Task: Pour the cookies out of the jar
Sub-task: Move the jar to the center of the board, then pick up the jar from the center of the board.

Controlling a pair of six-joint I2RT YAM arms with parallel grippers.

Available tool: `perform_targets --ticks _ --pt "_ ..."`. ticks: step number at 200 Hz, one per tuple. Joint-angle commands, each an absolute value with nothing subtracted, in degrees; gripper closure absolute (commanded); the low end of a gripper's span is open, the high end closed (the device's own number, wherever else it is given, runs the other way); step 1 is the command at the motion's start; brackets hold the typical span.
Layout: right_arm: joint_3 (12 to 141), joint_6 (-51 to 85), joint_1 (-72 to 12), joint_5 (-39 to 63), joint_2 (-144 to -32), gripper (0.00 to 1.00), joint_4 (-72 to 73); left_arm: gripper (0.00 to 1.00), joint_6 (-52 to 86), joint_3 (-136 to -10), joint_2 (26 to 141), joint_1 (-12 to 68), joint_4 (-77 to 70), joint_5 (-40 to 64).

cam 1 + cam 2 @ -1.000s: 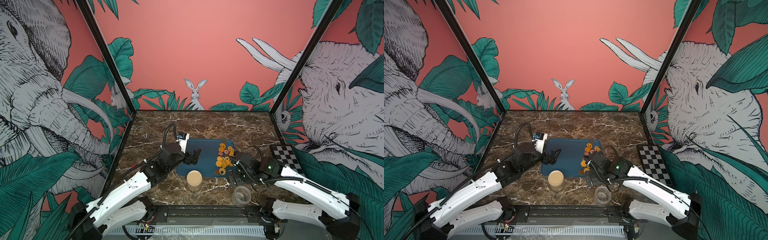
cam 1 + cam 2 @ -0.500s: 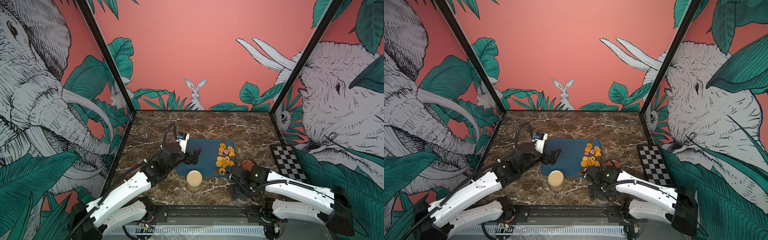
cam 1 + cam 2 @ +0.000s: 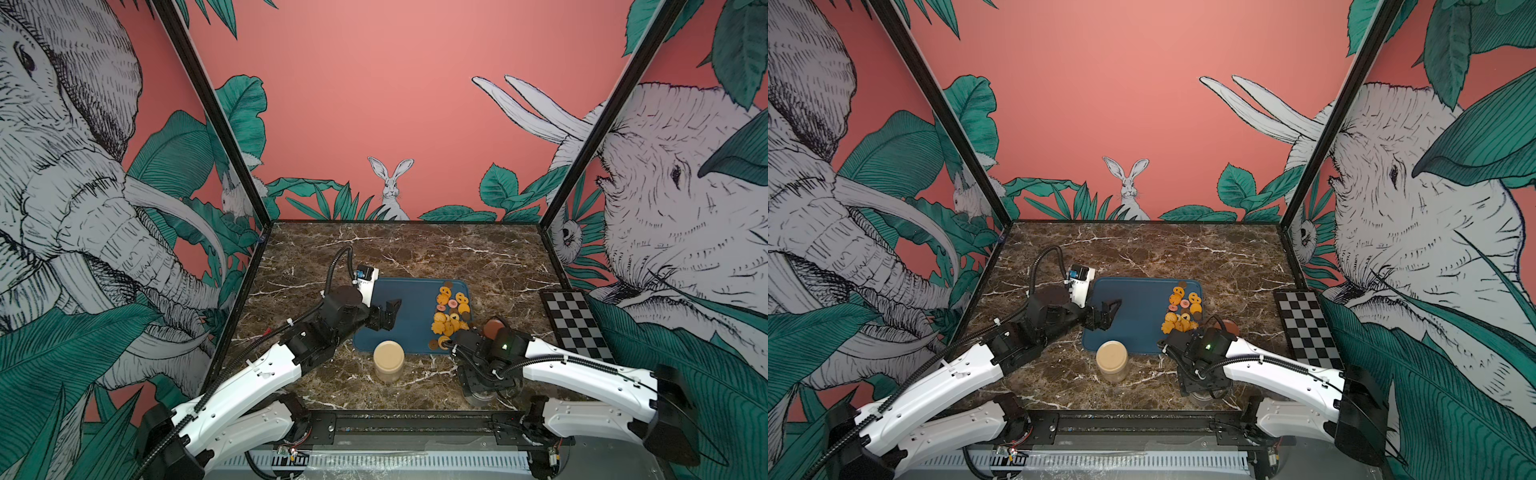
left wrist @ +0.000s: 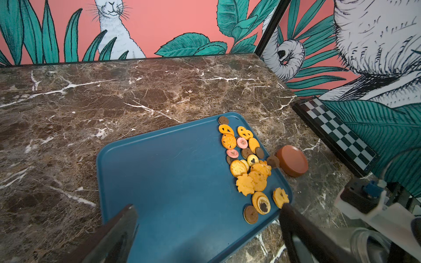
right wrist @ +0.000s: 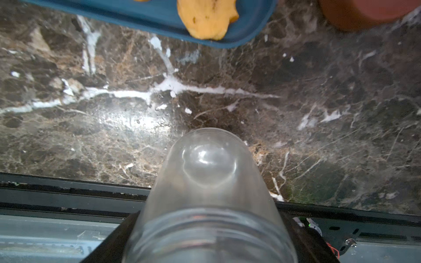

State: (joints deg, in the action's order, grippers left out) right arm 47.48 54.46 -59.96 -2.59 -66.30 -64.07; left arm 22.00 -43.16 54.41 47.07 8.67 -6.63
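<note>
The cookies point(image 3: 451, 311) point(image 4: 248, 164) lie spread along the right side of a blue tray point(image 3: 411, 307) point(image 4: 170, 170). A clear, empty jar point(image 5: 211, 182) point(image 3: 482, 397) is upright near the table's front edge, right of centre. My right gripper point(image 5: 209, 216) point(image 3: 484, 386) reaches down over the jar and is shut on its threaded neck, one finger on each side. My left gripper point(image 4: 207, 206) point(image 3: 390, 313) hovers open over the tray's left half, holding nothing. In both top views the right arm hides most of the jar.
A brown lid point(image 3: 492, 328) point(image 4: 292, 160) lies on the marble just right of the tray. A jar with a tan lid point(image 3: 388, 359) stands in front of the tray. A checkerboard point(image 3: 575, 324) lies along the right wall. The black front rail point(image 5: 68, 193) runs close in front of the clear jar.
My right arm has swung back from the tray's near right corner, come down over the clear jar and closed on it. The left arm has not moved.
</note>
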Motion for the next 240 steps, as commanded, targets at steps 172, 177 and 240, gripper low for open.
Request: perform_targets --ticks 172,177,240 --pt "66.96 42.62 -62.20 -7.11 -72.13 0.01 -59.97 0.01 29.15 -49.81 61.36 43.29 24.01 -16.35" --pt "67.85 41.41 -63.02 -6.40 -73.31 0.01 -58.23 0.01 30.24 -50.22 62.34 42.24 25.29 -15.44" --pt "80.80 31.41 -65.99 1.05 -89.71 0.01 -47.49 0.01 35.94 -50.38 65.75 33.71 32.47 -9.64"
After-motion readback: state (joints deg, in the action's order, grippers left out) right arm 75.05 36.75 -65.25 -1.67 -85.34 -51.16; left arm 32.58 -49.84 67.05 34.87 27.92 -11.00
